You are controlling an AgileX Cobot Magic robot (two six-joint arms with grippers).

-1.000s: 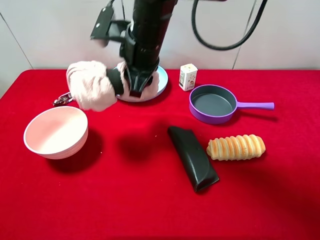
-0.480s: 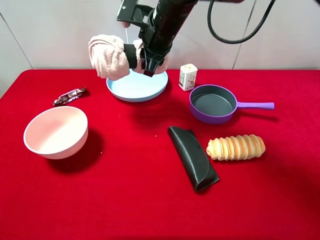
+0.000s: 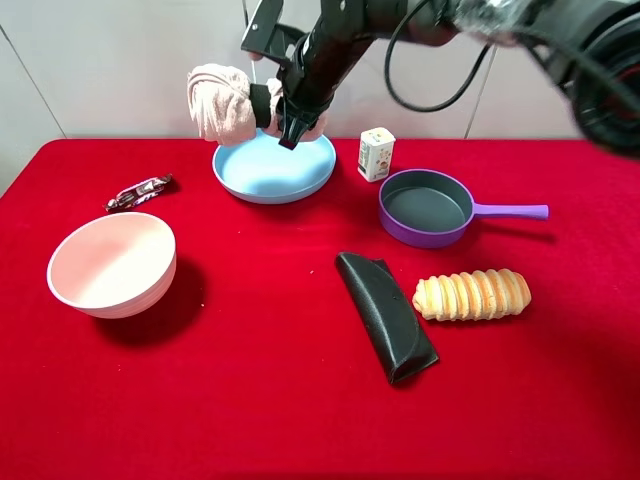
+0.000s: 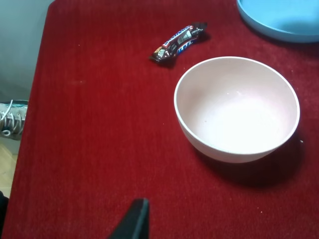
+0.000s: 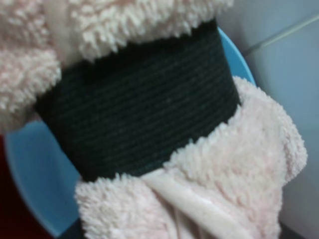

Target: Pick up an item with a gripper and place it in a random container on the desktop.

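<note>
The rolled pale pink towel with its dark band hangs in the air over the back left edge of the light blue plate, near the wall. My right gripper reaches across from the right and is shut on the towel at the band. In the right wrist view the towel and its dark band fill the frame, with the plate behind. The fingers are hidden by the towel. Of my left gripper, only one black fingertip shows, above the red desktop.
A pale pink bowl stands at the front left, with a candy bar behind it. A small carton, a purple pan, a black pouch and a bread roll lie to the right.
My right gripper has carried the towel back, from over the plate's left side to over its back left edge near the wall. The other things have not moved.
</note>
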